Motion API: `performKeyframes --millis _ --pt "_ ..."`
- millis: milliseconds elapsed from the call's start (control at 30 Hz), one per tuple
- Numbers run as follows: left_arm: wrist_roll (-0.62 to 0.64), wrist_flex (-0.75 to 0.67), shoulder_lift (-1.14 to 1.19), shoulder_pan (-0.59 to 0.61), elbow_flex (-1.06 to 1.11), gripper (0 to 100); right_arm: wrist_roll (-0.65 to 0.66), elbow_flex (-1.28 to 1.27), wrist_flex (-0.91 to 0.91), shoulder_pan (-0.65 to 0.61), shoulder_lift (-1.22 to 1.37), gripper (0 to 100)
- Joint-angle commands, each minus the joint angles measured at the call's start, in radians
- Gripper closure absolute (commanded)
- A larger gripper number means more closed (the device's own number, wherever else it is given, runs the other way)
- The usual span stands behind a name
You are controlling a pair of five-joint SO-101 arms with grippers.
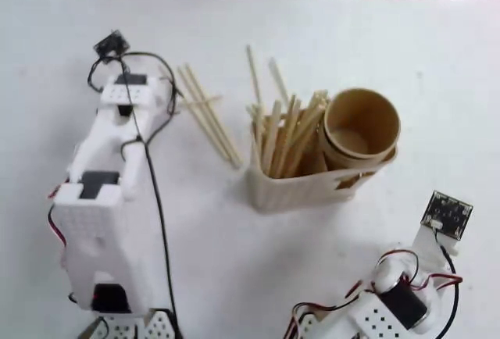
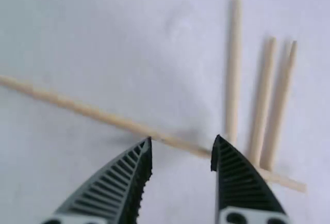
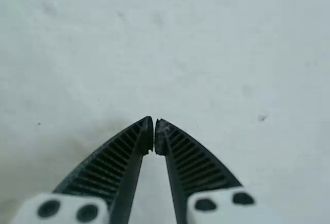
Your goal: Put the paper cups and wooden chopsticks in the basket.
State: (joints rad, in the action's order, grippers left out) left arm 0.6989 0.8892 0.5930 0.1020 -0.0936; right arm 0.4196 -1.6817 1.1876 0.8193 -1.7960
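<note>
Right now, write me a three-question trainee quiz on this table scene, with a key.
1. True or false: the paper cups stand inside the basket.
2. Pick one. The left gripper is: A) open, tips either side of a loose chopstick; B) shut on a cup; C) shut on the basket rim.
3. Fill the gap: the right gripper is ___ above the bare table.

Key: 1 true; 2 A; 3 shut.

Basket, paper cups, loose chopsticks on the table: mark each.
basket (image 1: 305, 190), high view, front wall.
paper cups (image 1: 355, 140), high view, inside bottom of the top cup.
loose chopsticks (image 1: 209, 116), high view, middle of the bundle.
</note>
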Motion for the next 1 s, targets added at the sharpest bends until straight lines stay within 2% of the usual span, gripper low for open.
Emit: performKeyframes --millis 0,367,600,767,967 --pt "0.011 0.011 0.027 0.018 -0.049 81 -0.003 -0.009 -0.010 0.005 -0.007 97.9" --pt "0.012 0.028 0.045 0.010 -0.041 82 -0.003 -0.009 -0.010 0.005 -0.007 97.9" --pt "0.006 0.081 0.035 0.019 -0.049 98 -0.003 -0.009 -0.010 0.005 -0.007 97.9" --pt "0.002 0.081 0.035 0.019 -0.049 98 -0.003 -0.009 -0.010 0.005 -0.007 97.9" --pt "-0.242 0.124 -0.027 0.019 -0.064 98 -0.003 -0.009 -0.010 0.005 -0.007 97.9"
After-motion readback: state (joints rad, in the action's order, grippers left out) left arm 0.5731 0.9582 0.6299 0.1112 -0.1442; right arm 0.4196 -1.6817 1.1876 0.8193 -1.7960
